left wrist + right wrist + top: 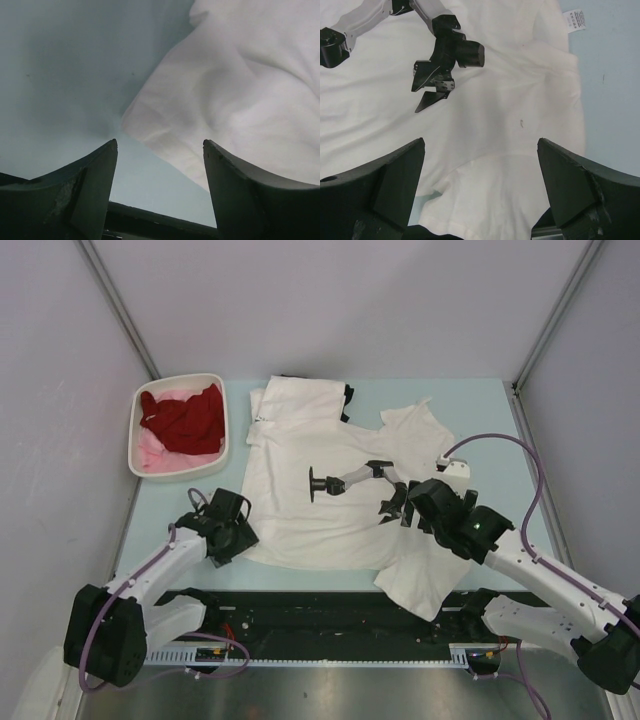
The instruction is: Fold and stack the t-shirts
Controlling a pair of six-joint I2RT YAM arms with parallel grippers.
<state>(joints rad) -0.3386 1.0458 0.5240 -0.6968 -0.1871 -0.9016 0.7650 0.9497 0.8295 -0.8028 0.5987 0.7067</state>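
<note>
Cream-white t-shirt (320, 500) lies spread at the frame's centre (printed with a robot arm). Left gripper (236, 532) at its lower-left corner, right gripper (432, 508) over its right side, both jaws apart, holding nothing.

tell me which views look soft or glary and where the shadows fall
Top view: even light, sharp, steel strip at the bottom gives mild glare. Left wrist: hazy, fingers dark. Right wrist: crisp, the printed robot arm on the spread cream t-shirt clear, faint shadow between its fingers.

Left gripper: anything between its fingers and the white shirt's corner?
Nothing; left wrist view shows bare table between the left gripper and the cream-white t-shirt corner.
</note>
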